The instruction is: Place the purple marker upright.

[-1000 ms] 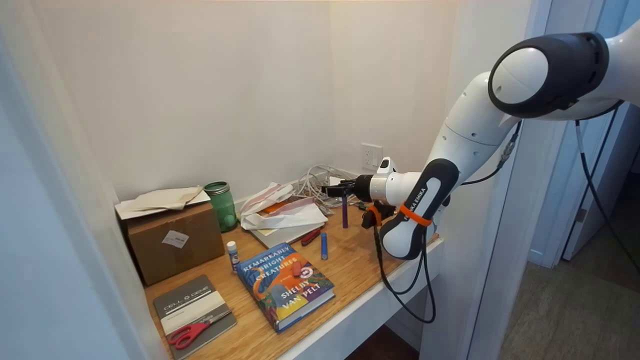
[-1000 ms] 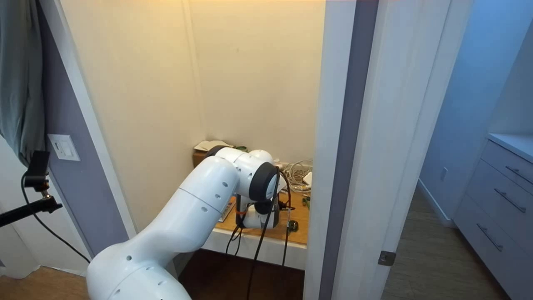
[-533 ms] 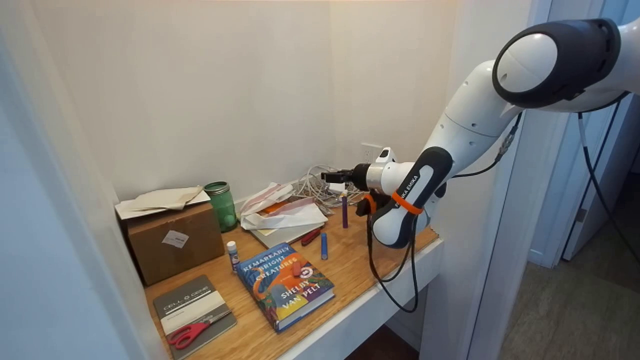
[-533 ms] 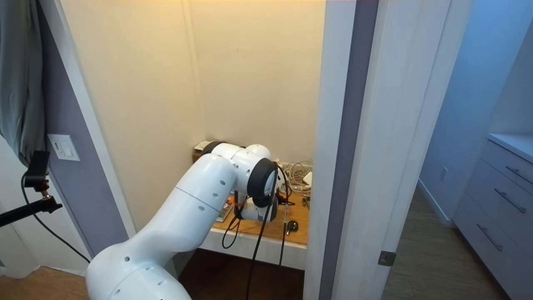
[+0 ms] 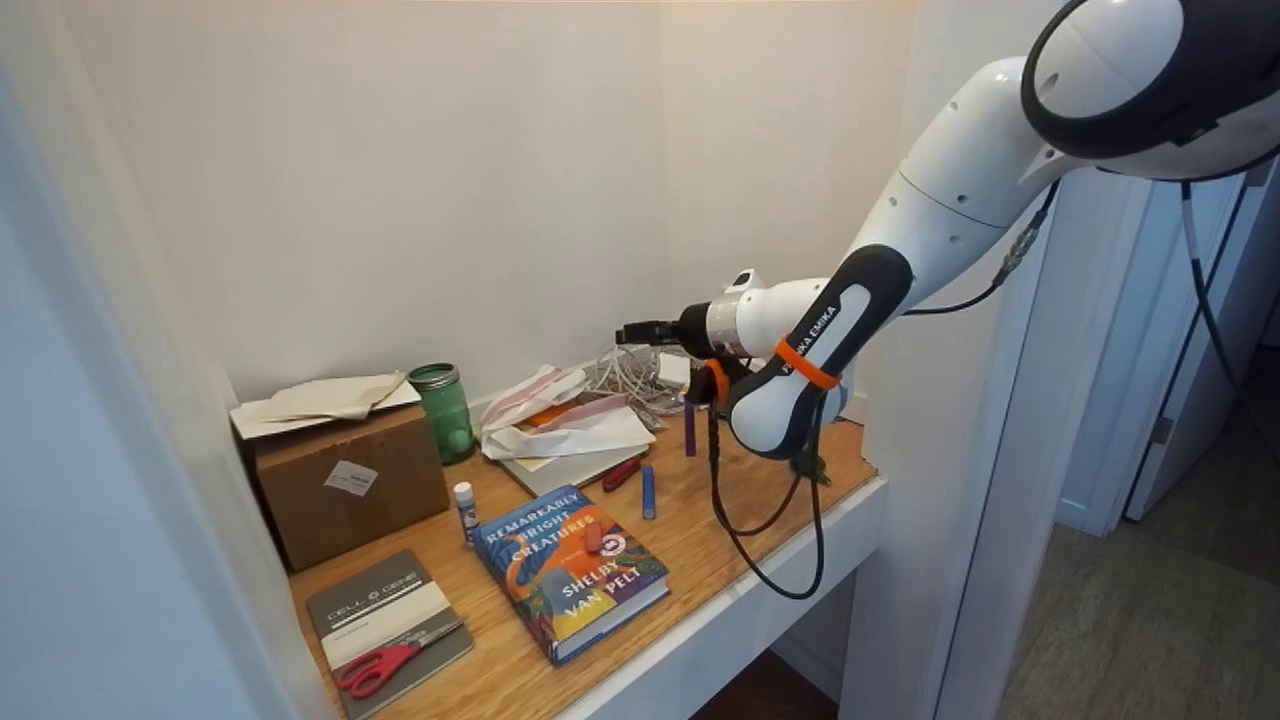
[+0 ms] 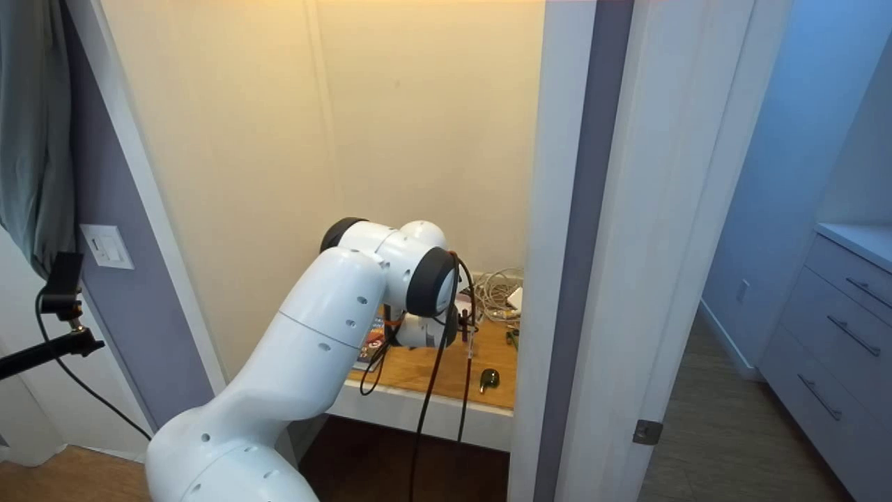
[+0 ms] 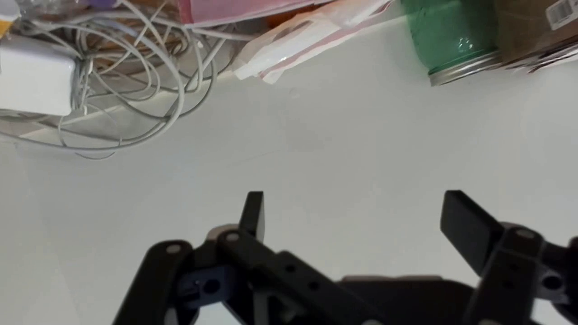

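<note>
The purple marker (image 5: 690,428) stands upright on the wooden desk near the back right, with its top close behind the dark wrist camera in an exterior view. It also shows as a slim dark upright shape beside the arm's cables (image 6: 465,326). My gripper (image 5: 624,333) is above and to the left of the marker, apart from it, level and pointing toward the back wall. In the wrist view the two fingers (image 7: 354,210) are wide apart with only bare wall between them. The marker is not clearly visible in the wrist view.
The darker blue marker (image 5: 648,492), red knife (image 5: 621,474) and colourful book (image 5: 570,570) lie on the desk. Tangled cables (image 5: 630,375), a paper bag (image 5: 570,435), green jar (image 5: 443,415) and cardboard box (image 5: 345,490) line the back. A dark green object (image 6: 490,379) lies near the front edge.
My gripper has risen from the marker's top and moved left and up, toward the wall. The marker has stayed upright in the same spot. The arm has lifted.
</note>
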